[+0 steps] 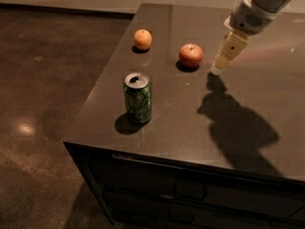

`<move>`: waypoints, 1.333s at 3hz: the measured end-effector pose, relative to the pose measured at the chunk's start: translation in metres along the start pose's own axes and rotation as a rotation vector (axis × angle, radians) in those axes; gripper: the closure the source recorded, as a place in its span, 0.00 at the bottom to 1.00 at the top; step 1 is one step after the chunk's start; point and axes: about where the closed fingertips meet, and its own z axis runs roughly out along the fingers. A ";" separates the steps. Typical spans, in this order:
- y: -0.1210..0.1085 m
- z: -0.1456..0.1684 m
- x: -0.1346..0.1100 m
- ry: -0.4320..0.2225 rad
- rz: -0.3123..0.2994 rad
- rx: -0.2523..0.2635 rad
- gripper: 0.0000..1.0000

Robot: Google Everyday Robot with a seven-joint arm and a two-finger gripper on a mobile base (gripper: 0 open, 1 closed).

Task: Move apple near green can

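Green can [137, 98] stands upright near the front left edge of the dark cabinet top [167, 125], contents unseen. Apple [190, 55] sits well behind it, orange [142, 39] farther back-left. Gripper [220, 65] hangs just right of the apple, empty, whether open or closed cannot be told; glossy brown floor [47, 80] at left.

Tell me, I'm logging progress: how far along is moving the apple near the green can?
Done: nothing yet; the apple sits apart from the green can, farther back on the table. In hand: the claw hangs just right of the apple, not gripping it. Left: grasp, carry, set beside the can.
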 end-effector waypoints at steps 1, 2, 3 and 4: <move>-0.030 0.030 -0.003 0.001 0.042 0.009 0.00; -0.052 0.061 -0.002 0.008 0.090 -0.008 0.00; -0.067 0.087 -0.004 0.011 0.131 -0.035 0.00; -0.071 0.106 -0.012 0.013 0.143 -0.056 0.00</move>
